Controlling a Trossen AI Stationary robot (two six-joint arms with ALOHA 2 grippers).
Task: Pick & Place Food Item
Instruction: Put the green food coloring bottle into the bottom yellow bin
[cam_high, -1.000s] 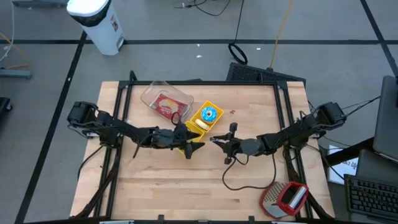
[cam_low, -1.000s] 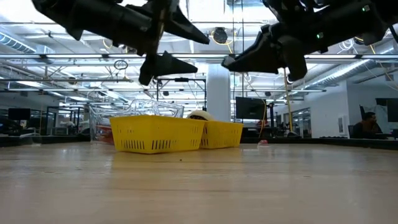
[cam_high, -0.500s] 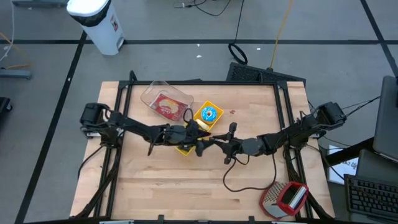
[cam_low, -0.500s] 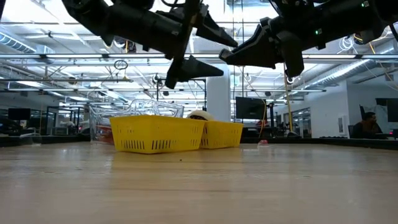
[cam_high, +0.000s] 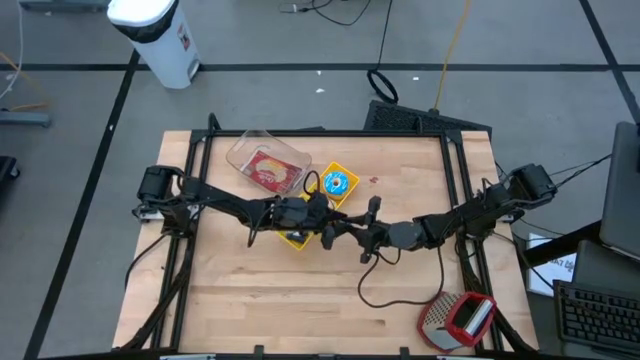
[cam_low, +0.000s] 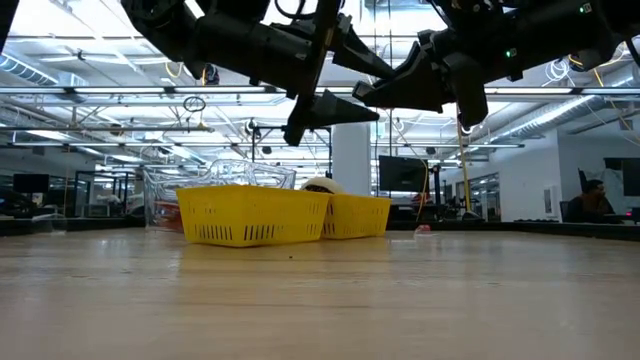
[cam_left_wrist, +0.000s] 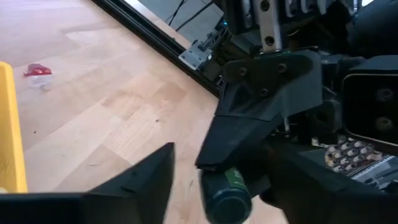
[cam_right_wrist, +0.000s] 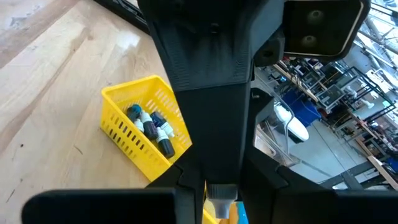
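Observation:
A small dark bottle-like item (cam_left_wrist: 227, 196) hangs in the air over the table's middle. My right gripper (cam_high: 347, 226) is shut on it, reaching in level from the right. My left gripper (cam_high: 333, 224) reaches in level from the left and meets it. The left gripper is open, one finger (cam_left_wrist: 146, 177) on either side of the item and of the right fingertips; whether they touch, I cannot tell. Under them a yellow basket (cam_right_wrist: 146, 134) with several small bottles stands on the table. My right gripper pinches the small item between its two fingers (cam_left_wrist: 249, 124), coming level from the table's right. The item's round dark-green end (cam_left_wrist: 225, 202) sticks out past the fingertips toward the left gripper. Its pale other end (cam_right_wrist: 221, 191) shows between the fingers. It is lifted clear of the table.
A second yellow basket (cam_high: 336, 184) with a blue ring-shaped thing stands just beyond. A clear tub (cam_high: 266, 166) holding something red is at the far left. A small red scrap (cam_left_wrist: 37, 70) lies on the wood. A red and grey object (cam_high: 458, 320) lies at the near right corner.
My left gripper has travelled toward the table's right edge, level above the yellow basket, until its fingers stand around the right gripper's tip. My right gripper has stayed in place with the item.

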